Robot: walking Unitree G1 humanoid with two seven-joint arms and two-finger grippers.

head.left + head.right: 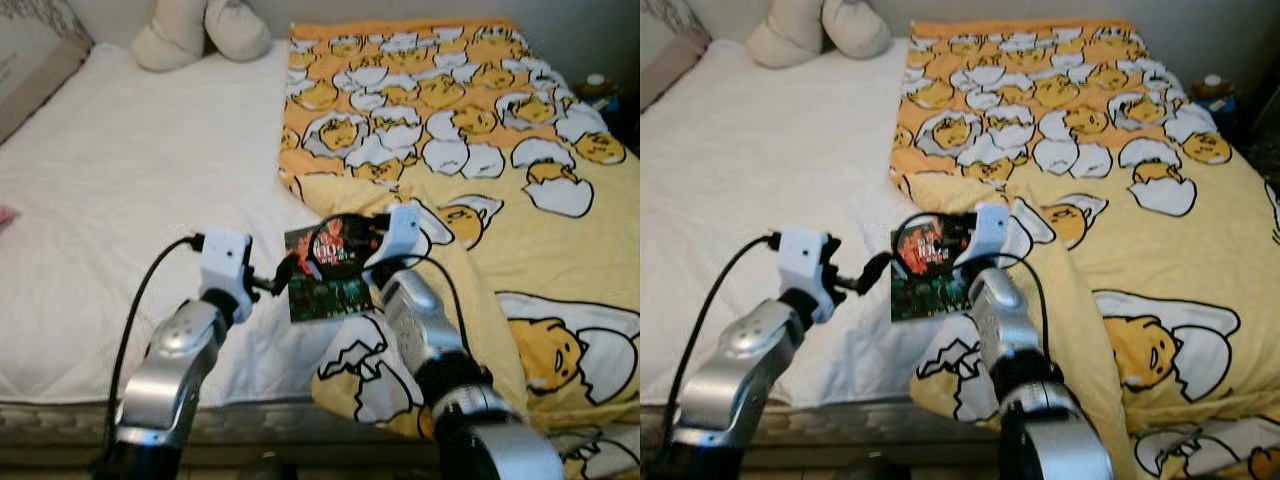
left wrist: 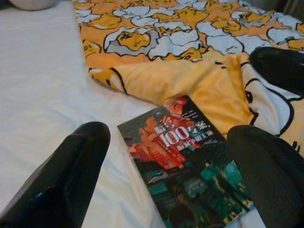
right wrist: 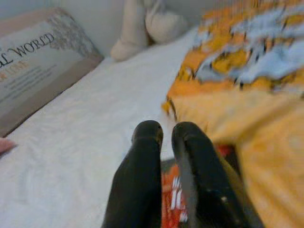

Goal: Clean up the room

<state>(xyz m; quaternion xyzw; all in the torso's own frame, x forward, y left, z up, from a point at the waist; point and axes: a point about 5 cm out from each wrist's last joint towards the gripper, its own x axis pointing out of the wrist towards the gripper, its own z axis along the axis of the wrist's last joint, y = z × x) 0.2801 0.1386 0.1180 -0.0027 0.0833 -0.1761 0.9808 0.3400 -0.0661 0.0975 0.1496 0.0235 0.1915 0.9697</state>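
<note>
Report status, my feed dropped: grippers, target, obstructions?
Left tool open over the book on the white sheet. Right tool shut above it. Yellow egg-print duvet edge touches the book.

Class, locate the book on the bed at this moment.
In the left eye view the book lies near the bed's front edge on the white sheet, beside the folded yellow blanket, between the left gripper and right gripper.
</note>
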